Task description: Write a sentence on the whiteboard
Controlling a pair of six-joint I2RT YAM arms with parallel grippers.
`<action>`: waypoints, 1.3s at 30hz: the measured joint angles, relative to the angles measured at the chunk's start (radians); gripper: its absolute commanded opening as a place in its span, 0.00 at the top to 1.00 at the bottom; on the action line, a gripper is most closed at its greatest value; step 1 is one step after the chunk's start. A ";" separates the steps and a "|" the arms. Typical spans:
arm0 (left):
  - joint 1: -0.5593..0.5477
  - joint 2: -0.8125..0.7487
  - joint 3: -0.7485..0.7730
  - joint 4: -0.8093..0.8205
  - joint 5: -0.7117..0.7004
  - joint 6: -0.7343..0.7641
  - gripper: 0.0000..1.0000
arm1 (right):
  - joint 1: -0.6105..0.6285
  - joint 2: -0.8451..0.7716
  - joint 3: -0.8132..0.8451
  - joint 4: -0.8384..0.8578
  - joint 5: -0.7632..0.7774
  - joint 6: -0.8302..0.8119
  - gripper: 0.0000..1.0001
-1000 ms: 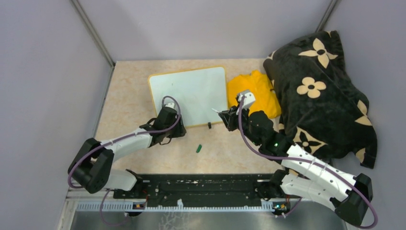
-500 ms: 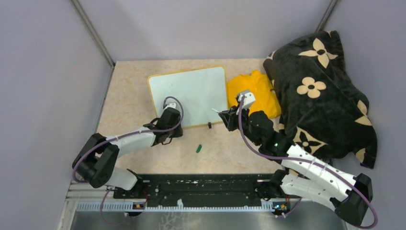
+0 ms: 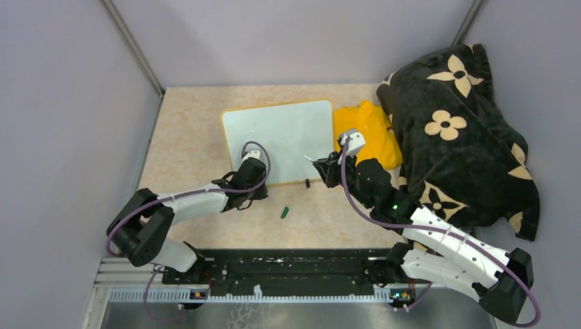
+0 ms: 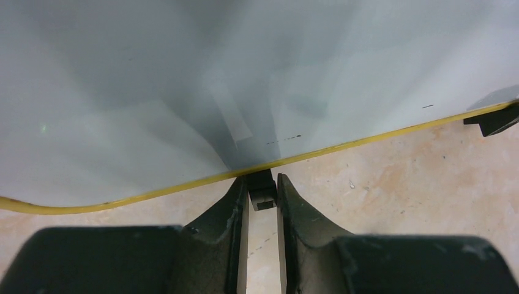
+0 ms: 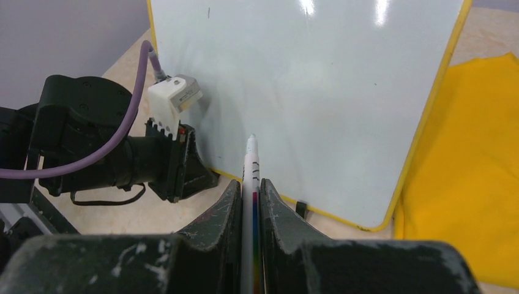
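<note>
Left jaws pinch the foot of the blank whiteboard lying just ahead, likely to steady it, while right jaws clamp a marker, tip over its near edge.

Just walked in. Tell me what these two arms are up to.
The left gripper is closed around a small black foot at the near edge of the glossy white, yellow-framed whiteboard, which lies flat on the table. The right gripper grips a thin white marker, uncapped, with its tip aimed at the board. Whether the tip touches is unclear. No lettering shows on the board yet. A small green piece, likely the cap, lies in front of the board.
</note>
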 measured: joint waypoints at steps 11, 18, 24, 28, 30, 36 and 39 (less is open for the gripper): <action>-0.058 -0.016 -0.023 0.019 -0.009 -0.047 1.00 | 0.000 -0.005 0.000 -0.002 0.000 0.002 1.00; -0.088 -0.015 -0.024 0.018 -0.052 -0.118 1.00 | 0.000 -0.013 0.000 -0.003 0.000 0.003 1.00; -0.113 -0.010 -0.024 0.016 -0.072 -0.152 0.88 | 0.000 -0.020 0.000 -0.017 0.000 0.003 1.00; -0.123 -0.002 -0.014 0.003 -0.083 -0.166 0.62 | 0.000 -0.026 0.000 -0.020 0.000 0.003 1.00; -0.125 -0.003 -0.008 -0.009 -0.082 -0.174 0.48 | 0.000 -0.029 0.000 -0.024 0.000 0.003 1.00; -0.134 -0.106 -0.007 -0.081 -0.066 -0.183 0.14 | 0.000 -0.042 0.000 -0.026 0.000 0.000 1.00; -0.135 -0.211 -0.004 -0.142 -0.066 -0.166 0.05 | 0.000 -0.048 0.000 -0.027 0.000 -0.006 1.00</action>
